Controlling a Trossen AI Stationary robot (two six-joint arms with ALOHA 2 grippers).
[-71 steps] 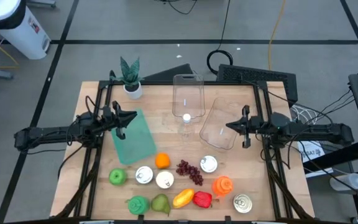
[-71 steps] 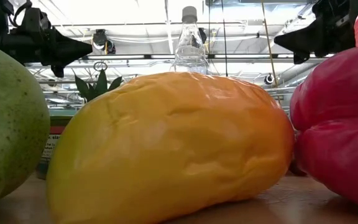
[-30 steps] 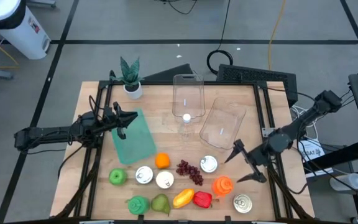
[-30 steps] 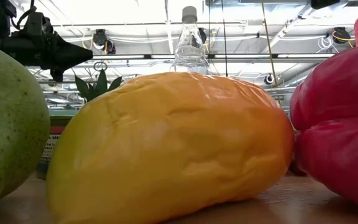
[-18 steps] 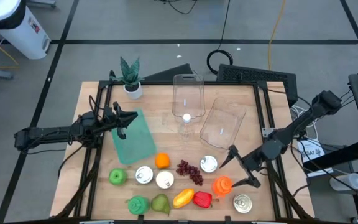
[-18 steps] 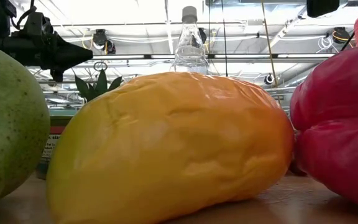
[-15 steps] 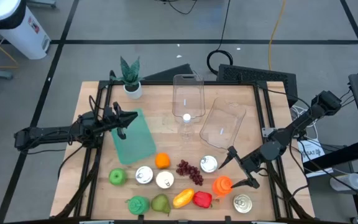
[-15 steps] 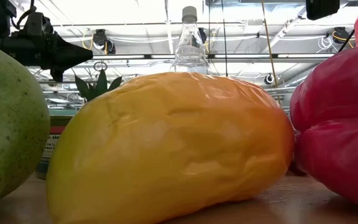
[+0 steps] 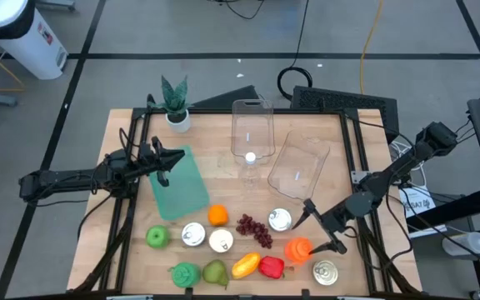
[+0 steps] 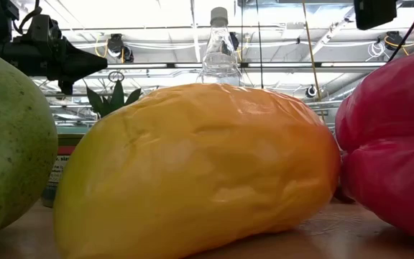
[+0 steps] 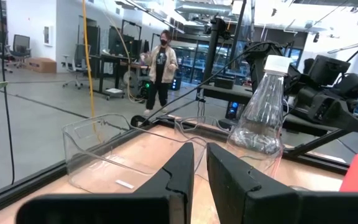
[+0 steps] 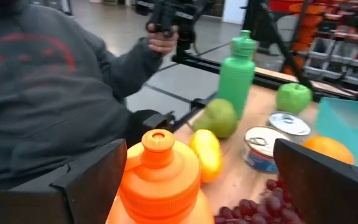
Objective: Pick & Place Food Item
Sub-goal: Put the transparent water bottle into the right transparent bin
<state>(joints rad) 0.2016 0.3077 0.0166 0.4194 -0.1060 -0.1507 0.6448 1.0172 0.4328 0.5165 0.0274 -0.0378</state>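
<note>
High view: right gripper [image 9: 325, 227] lowered over the near right part of the table [image 9: 211, 137], fingers spread wide, one on each side of the orange bottle [image 9: 298, 248], which stands upright just beside them without visible contact. Silver can [image 9: 325, 272] near-right of the bottle; white-lidded can [image 9: 280, 219] and grapes [image 9: 255, 230] to its left. Two clear containers, an upright one [image 9: 252, 127] at the far centre and a tilted one [image 9: 297, 165] to its right, both holding nothing; clear water bottle [image 9: 249, 166] at the near end of the upright one. Left gripper [image 9: 172, 158] held over the far edge of the green cutting board [image 9: 179, 183], fingers pressed nearly together, gripping nothing. Near row: green apple [image 9: 157, 237], green bottle [image 9: 186, 272], pear [image 9: 215, 272], yellow mango [image 9: 246, 266], red pepper [image 9: 271, 267].

Low view: mango [image 10: 200, 173] filling the middle, pear [image 10: 6, 144] at left, red pepper [image 10: 390, 144] at right, water bottle [image 10: 219, 47] behind; left gripper [image 10: 85, 61] aloft at upper left.

Left wrist view: own fingers [image 11: 182, 171] close together with a narrow gap; bare clear container [image 11: 114, 152] and water bottle [image 11: 263, 109] ahead; a person [image 11: 160, 68] far off in the room.

Right wrist view: orange bottle [image 12: 160, 183] directly between the spread fingers [image 12: 89, 180], cap up; green bottle [image 12: 238, 71], pear [image 12: 218, 117], mango [image 12: 207, 152], apple [image 12: 294, 96] and grapes [image 12: 257, 208] beyond; a person's sleeve [image 12: 48, 74] beside the table.
</note>
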